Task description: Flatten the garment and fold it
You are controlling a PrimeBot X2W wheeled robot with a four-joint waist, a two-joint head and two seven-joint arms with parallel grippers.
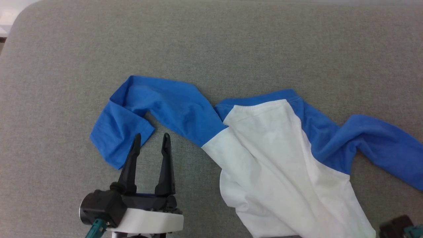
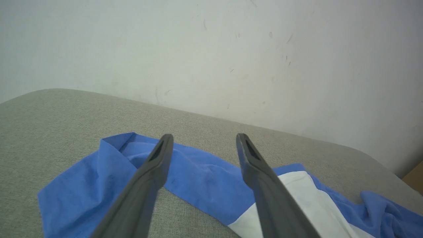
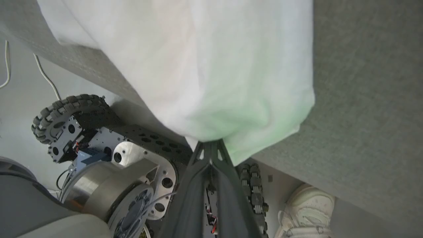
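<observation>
**Figure.** The garment (image 1: 271,148) lay on a grey upholstered surface (image 1: 66,49). In the head view its white body ran from the blue collar at mid-frame down toward the near right edge. The two blue sleeves trailed out to either side, so the sleeve-to-sleeve axis lay roughly across the view.

**Right hand** (image 3: 210,145): clenched on the lower end of the white body. In the right wrist view that end hung bunched over the near edge of the surface.

**Left hand** (image 1: 152,138): released, jaws wide with nothing between them, well above the surface.

**Left-side sleeve** (image 1: 148,105): doubled back on itself, with its cuff end just ahead of the left hand and to that hand's left. One fingertip appeared to overlap the cuff's edge, but it was above the cloth, not touching it.

**Reading:** flattening was unfinished. The left hand was much the nearer to this fold. The coming move probably turned on a reach down, forward and leftward to the cuff, then a pull outward along the sleeve's length, away from the body.
</observation>
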